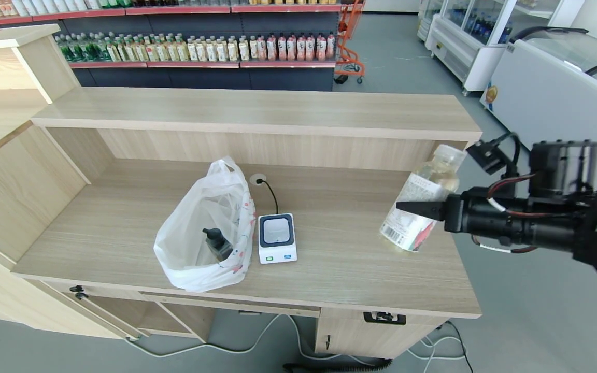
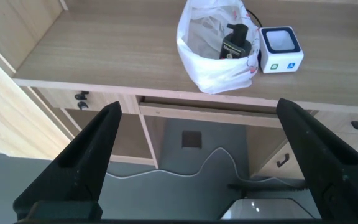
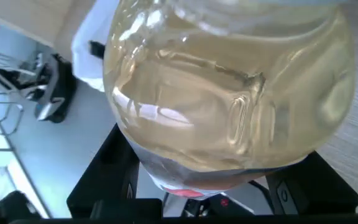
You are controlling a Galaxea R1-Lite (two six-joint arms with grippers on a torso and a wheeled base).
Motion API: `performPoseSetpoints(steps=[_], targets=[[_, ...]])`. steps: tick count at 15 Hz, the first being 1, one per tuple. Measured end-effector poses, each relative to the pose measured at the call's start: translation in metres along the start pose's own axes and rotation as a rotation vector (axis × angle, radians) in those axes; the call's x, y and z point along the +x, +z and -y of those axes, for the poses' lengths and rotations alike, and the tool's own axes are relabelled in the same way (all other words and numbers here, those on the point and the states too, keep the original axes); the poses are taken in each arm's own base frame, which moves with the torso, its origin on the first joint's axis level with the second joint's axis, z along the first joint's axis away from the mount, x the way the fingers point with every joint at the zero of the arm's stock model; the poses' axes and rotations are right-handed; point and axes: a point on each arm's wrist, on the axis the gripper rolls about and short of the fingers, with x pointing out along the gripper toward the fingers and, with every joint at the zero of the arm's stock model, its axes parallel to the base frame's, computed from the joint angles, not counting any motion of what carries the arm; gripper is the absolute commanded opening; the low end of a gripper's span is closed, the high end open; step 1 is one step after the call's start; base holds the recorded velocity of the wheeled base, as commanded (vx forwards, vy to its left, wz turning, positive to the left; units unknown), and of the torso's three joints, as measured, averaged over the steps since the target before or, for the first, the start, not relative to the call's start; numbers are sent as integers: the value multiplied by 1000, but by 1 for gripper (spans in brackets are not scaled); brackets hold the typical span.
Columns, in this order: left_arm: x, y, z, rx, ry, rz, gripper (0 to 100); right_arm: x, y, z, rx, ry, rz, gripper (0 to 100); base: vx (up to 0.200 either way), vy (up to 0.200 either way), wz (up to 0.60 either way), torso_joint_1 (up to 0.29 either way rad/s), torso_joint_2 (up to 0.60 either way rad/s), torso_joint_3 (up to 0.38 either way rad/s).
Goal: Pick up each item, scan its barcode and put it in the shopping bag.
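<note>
My right gripper point(image 1: 423, 208) is shut on a clear bottle point(image 1: 422, 199) of pale yellow drink with a white label, held tilted above the right part of the counter. Close up in the right wrist view, the bottle point(image 3: 229, 93) sits between the black fingers. A white shopping bag point(image 1: 205, 228) stands open on the counter's middle left with a dark pump bottle point(image 1: 217, 243) inside. The white barcode scanner point(image 1: 276, 238) sits just right of the bag. My left gripper point(image 2: 197, 168) hangs open above and in front of the counter edge, looking down at the bag point(image 2: 216, 43) and scanner point(image 2: 281, 48).
The wooden counter point(image 1: 340, 259) has a raised back shelf point(image 1: 257, 111) and a side wall on the left. A black cable point(image 1: 271, 196) runs from the scanner to a grommet. Drawers and cables lie under the counter. Drink shelves and freezers stand behind.
</note>
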Motion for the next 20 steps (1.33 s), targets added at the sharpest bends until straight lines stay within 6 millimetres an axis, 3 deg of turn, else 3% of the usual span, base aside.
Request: performPoseSetpoints(steps=[4, 8, 12, 20], targets=[[0, 0, 0, 0, 0, 0, 100, -64, 41, -58, -4, 376, 4, 0, 0, 0, 0, 0, 0, 0], [0, 0, 0, 0, 0, 0, 100, -97, 55, -96, -61, 558, 26, 0, 0, 0, 0, 0, 0, 0], [0, 0, 0, 0, 0, 0, 100, -113, 51, -126, -109, 685, 20, 0, 0, 0, 0, 0, 0, 0], [0, 0, 0, 0, 0, 0, 100, -130, 29, -154, -74, 811, -97, 0, 0, 0, 0, 0, 0, 0]])
